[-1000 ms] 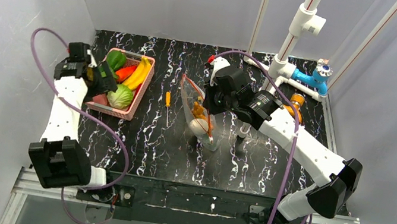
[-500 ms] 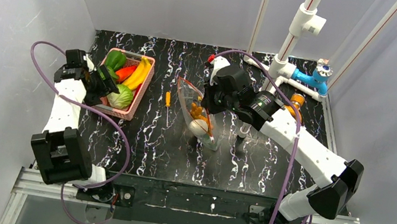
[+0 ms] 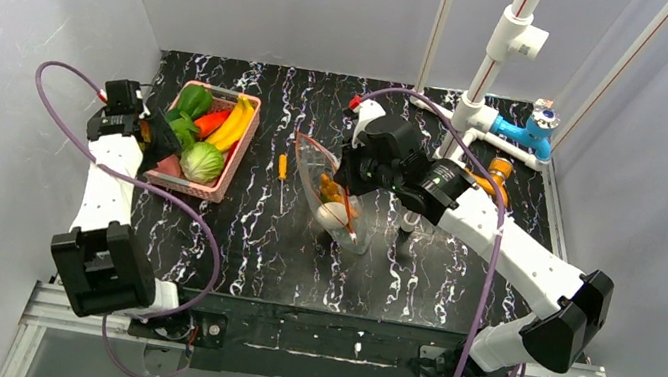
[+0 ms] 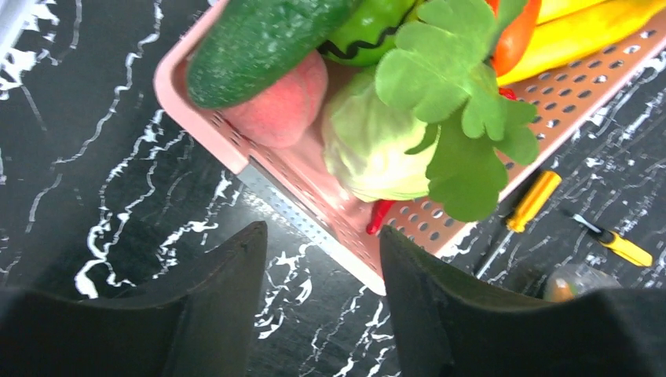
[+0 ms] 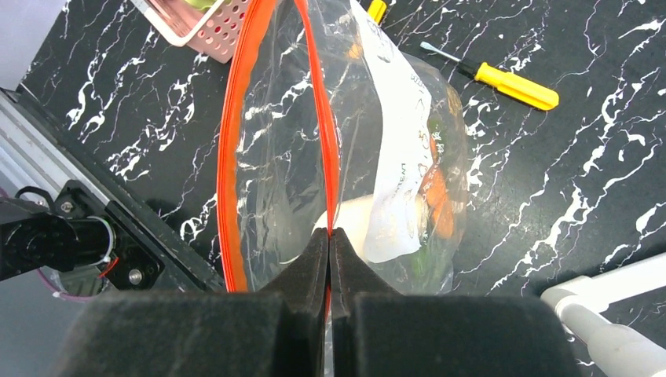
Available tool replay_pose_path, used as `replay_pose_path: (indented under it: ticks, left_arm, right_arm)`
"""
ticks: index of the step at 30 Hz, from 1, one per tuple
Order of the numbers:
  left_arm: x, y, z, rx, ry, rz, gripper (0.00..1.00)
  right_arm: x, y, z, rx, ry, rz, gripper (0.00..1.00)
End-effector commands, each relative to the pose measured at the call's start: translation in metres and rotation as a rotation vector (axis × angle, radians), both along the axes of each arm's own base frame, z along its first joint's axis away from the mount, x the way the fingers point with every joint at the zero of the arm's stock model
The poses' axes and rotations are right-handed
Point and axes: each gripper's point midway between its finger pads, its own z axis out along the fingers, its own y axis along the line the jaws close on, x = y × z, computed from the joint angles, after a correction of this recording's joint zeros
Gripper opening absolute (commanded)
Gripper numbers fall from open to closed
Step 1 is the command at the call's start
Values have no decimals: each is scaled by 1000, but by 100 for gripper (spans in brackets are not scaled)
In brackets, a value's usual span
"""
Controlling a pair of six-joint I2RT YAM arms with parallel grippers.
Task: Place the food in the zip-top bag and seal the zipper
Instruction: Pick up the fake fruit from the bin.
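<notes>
On the tabletop (image 3: 250,246), the biggest change was in the left arm (image 3: 105,188). Over the last second it had shifted only a little, staying at the basket's near-left edge. The fingers of the left hand (image 4: 320,236) had also drawn closer together. Even so they stood apart, released, with only the basket's rim and bare tabletop showing between them, and nothing had been lifted out. The hand seemed to be lining up for a fresh pick rather than carrying anything across, so the loading step was not finished.

The bag (image 5: 275,157) stood at mid-table, well apart from the basket, and had barely moved. The right hand (image 5: 329,236) was clenched on one lip of it, pinching the zipper (image 5: 223,173) strip so the mouth gaped open. Through the plastic a white radish (image 3: 334,215) and an orange piece (image 5: 436,196) showed inside.

In the basket, the cabbage (image 4: 369,149) lay just beyond the left hand's fingertips, nearest the gap between them. The cucumber (image 4: 251,39) rested across the ball (image 4: 279,106) at the corner farther on. None of them touched the fingers. A screwdriver (image 5: 510,85) lay on the tabletop beside the bag and was no part of the job. The zipper was wholly unsealed.
</notes>
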Motion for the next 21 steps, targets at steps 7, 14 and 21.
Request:
replay_pose_path:
  ticks: [7, 14, 21]
  left_arm:
    - [15, 28, -11, 80, 106, 41, 38]
    - [17, 33, -27, 175, 218, 28, 39]
    - [17, 37, -45, 236, 304, 53, 44]
  right_arm:
    - [-6, 9, 25, 116, -37, 37, 1]
    - [-8, 11, 21, 113, -29, 56, 1]
    - [-7, 11, 19, 116, -30, 54, 1]
